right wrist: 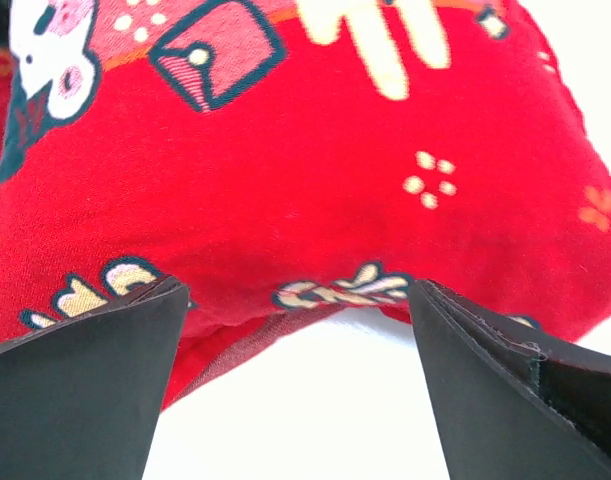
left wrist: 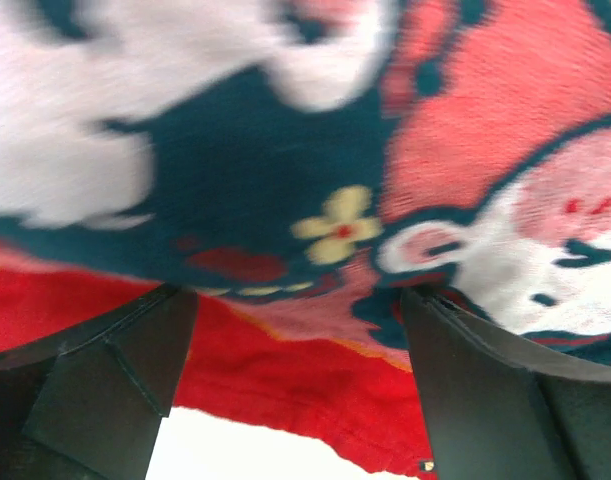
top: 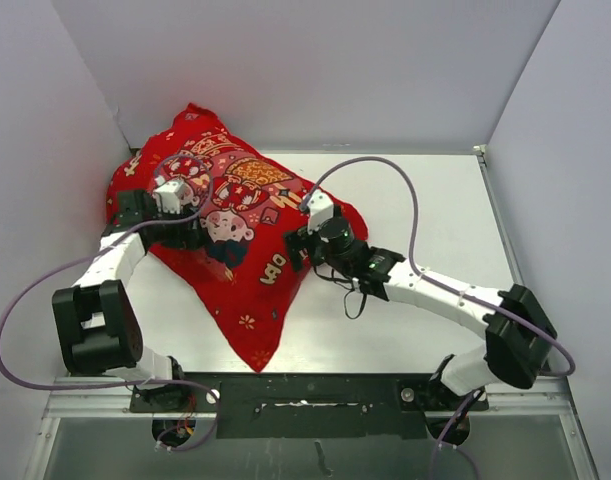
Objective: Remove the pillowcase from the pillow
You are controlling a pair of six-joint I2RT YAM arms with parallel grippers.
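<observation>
Left gripper (left wrist: 295, 300) and right gripper (right wrist: 297, 290) both wide open, empty, on either side of the pillowcase (top: 235, 230).
I'd call this the grasping step, with the pillow hidden inside it. Next I must pinch cloth only.

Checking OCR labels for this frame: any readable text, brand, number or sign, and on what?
Nothing legible.
On the pillowcase: gold marks in the print that may be characters, too small to read.
On the pillowcase: cream lettering on the red cloth toward its right edge, too blurred to read.
Wrist views: motifs only, no text.
</observation>
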